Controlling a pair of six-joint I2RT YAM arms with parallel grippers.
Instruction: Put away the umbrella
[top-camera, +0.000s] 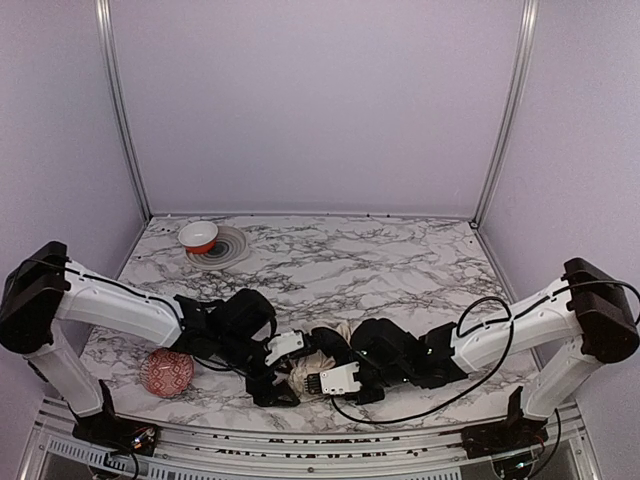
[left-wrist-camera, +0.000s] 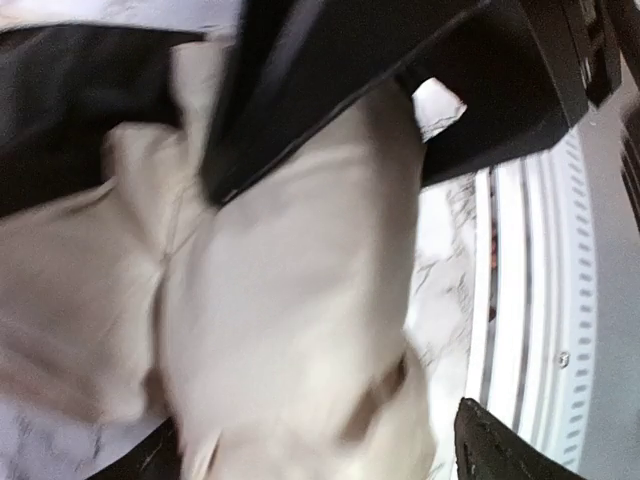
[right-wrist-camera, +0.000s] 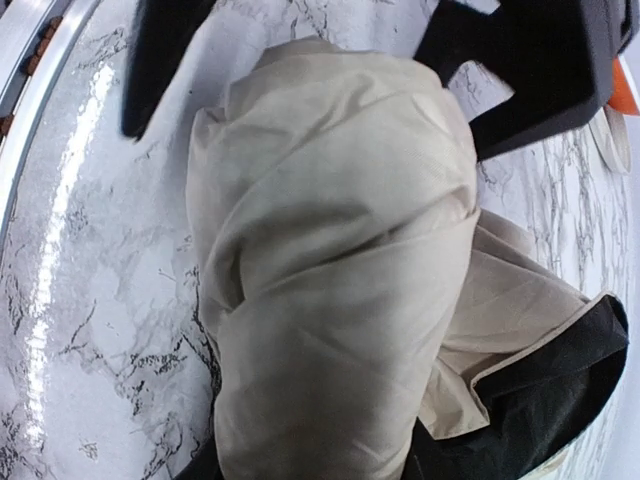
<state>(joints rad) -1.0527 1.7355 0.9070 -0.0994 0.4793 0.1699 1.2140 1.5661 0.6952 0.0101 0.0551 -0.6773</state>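
Observation:
The umbrella (top-camera: 308, 368) lies as a rumpled cream-beige bundle near the table's front edge, between both arms. In the left wrist view its blurred fabric (left-wrist-camera: 290, 300) fills the middle and left. My left gripper (left-wrist-camera: 325, 455) stands open around it, and one fingertip (left-wrist-camera: 510, 450) is clear of the cloth. In the right wrist view the bundle (right-wrist-camera: 330, 260) runs down into my right gripper (right-wrist-camera: 315, 465), which is shut on it, with black lining (right-wrist-camera: 540, 400) spilling to the right. From above, the left gripper (top-camera: 283, 380) and right gripper (top-camera: 330, 362) meet at the fabric. Handle, shaft and strap are hidden.
A red patterned bowl (top-camera: 166, 372) sits by the left arm near the front edge. A white and orange bowl (top-camera: 198, 236) rests on a grey ringed mat (top-camera: 228, 250) at the back left. The table's metal front rail (left-wrist-camera: 530, 300) runs just beside the umbrella.

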